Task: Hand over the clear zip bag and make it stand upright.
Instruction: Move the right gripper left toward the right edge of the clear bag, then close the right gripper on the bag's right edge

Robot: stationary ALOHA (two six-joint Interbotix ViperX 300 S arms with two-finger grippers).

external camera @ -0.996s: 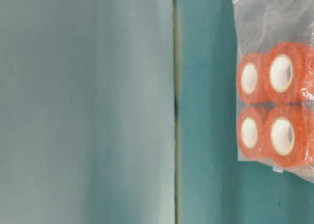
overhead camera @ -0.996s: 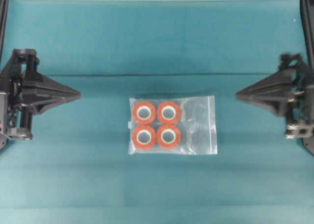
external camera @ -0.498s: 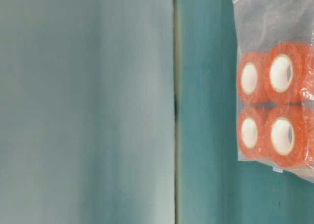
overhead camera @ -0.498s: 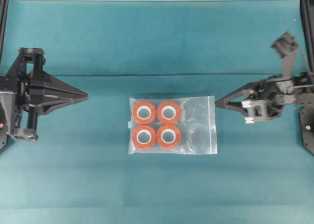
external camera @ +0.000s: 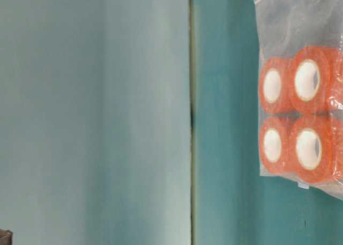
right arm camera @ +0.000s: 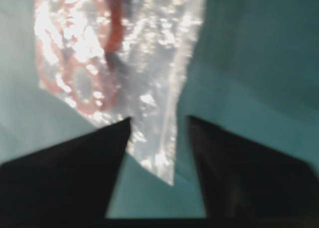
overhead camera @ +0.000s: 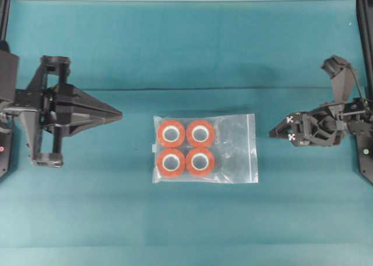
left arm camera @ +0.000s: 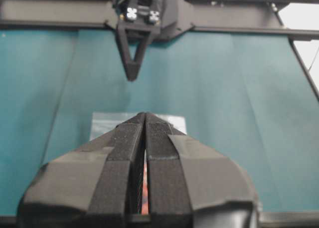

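Observation:
The clear zip bag [overhead camera: 205, 148] lies flat at the middle of the teal table, with orange-red tape rolls [overhead camera: 185, 148] in its left half and its zip strip [overhead camera: 252, 146] along the right edge. It also shows at the right of the table-level view [external camera: 300, 116]. My left gripper [overhead camera: 119, 112] is shut and points at the bag from the left, a short way off. In its wrist view the fingertips [left arm camera: 144, 115] meet in front of the bag [left arm camera: 102, 123]. My right gripper [overhead camera: 278, 130] stands open just right of the zip edge. A bag corner [right arm camera: 154, 153] shows blurred between its fingers [right arm camera: 158, 122].
A teal cloth [overhead camera: 186, 45] covers the table, with a fold line [overhead camera: 186, 89] running across behind the bag. Black frame rails stand at the far left [overhead camera: 3, 21] and far right [overhead camera: 366, 21] edges. The right arm [left arm camera: 133, 48] faces the left wrist camera.
The right gripper has opened and tilted down toward the bag's zip edge. The left arm has slid right toward the bag, still shut. The bag has not moved.

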